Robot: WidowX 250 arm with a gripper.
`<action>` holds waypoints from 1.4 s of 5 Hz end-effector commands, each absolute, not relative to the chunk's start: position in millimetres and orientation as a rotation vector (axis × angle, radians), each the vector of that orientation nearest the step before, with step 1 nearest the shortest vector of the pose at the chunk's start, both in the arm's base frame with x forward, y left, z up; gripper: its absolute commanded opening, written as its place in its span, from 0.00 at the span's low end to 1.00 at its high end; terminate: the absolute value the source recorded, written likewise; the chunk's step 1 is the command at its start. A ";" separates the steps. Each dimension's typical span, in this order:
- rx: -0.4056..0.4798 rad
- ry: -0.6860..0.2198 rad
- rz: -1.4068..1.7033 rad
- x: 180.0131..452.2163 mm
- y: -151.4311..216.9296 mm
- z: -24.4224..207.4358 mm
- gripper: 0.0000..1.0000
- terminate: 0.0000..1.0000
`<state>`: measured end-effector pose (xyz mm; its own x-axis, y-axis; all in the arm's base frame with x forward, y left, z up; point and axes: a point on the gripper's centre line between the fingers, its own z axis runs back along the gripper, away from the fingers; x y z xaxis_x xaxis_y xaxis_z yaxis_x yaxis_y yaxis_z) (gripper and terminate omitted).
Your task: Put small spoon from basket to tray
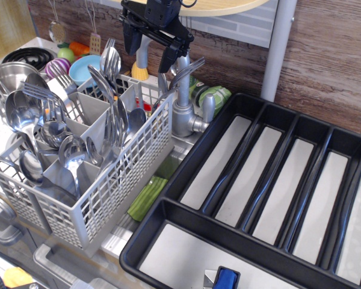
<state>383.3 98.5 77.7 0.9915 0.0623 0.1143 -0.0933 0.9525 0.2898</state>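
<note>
The light grey lattice basket (127,180) stands at the left, its compartments full of steel cutlery. Big wide-bowled spoons (69,150) fill the near compartments. Slimmer spoons stand bowl-up in the far compartments, one small spoon (111,61) just left of and below my gripper. My black gripper (149,51) hangs open and empty above the basket's far edge, touching nothing. The black tray (186,159) with long pale-bottomed compartments lies at the right and holds no cutlery.
Forks (186,69) stick up at the basket's far right corner. A steel faucet (183,114) stands between basket and tray. A green sponge (147,198) lies below it. A steel pot (9,75) and coloured bowls (84,66) sit at the back left.
</note>
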 end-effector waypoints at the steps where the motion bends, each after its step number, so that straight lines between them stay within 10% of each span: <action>1: 0.299 -0.104 0.079 383.3 98.5 77.7 1.00 0.00; 7: 0.243 -0.272 0.374 399.3 107.0 51.4 1.00 0.00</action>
